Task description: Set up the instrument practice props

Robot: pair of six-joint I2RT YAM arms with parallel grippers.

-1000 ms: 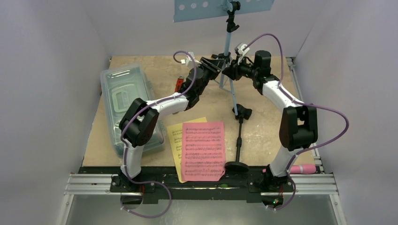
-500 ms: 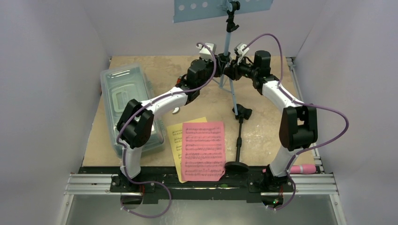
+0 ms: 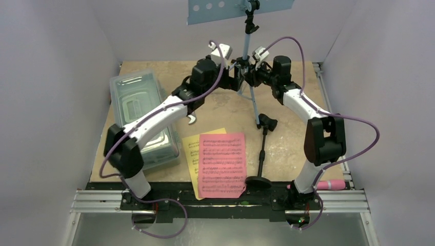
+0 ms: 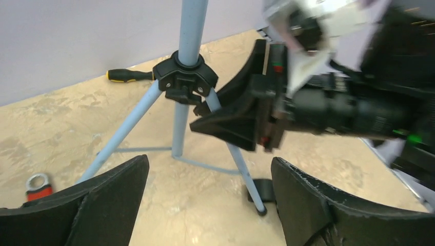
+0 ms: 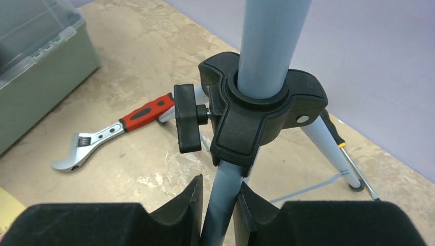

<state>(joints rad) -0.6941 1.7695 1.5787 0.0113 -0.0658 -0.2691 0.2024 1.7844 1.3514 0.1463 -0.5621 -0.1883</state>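
The light blue music stand (image 3: 241, 10) rises on its tripod at the back of the table. My right gripper (image 5: 219, 192) is shut on one tripod leg (image 5: 225, 189) just below the black hub (image 5: 261, 113). My left gripper (image 4: 210, 174) is open wide in front of the tripod, nothing between its fingers, close to the right gripper (image 3: 250, 78). The pink page (image 3: 221, 164) lies over a yellow page (image 3: 192, 154) near the front. The black mic stand (image 3: 262, 151) lies flat beside them. The pink toy microphone (image 3: 331, 184) lies at the right arm's base.
A clear lidded box (image 3: 136, 110) sits at the left. A red-handled wrench (image 5: 113, 134) lies by the tripod, partly under the left arm. A yellow-and-black screwdriver (image 4: 128, 76) lies behind the stand near the back wall.
My left arm has drawn back a little from the tripod and its jaws have opened wide. The stand has shifted slightly left. The right gripper keeps its grip.
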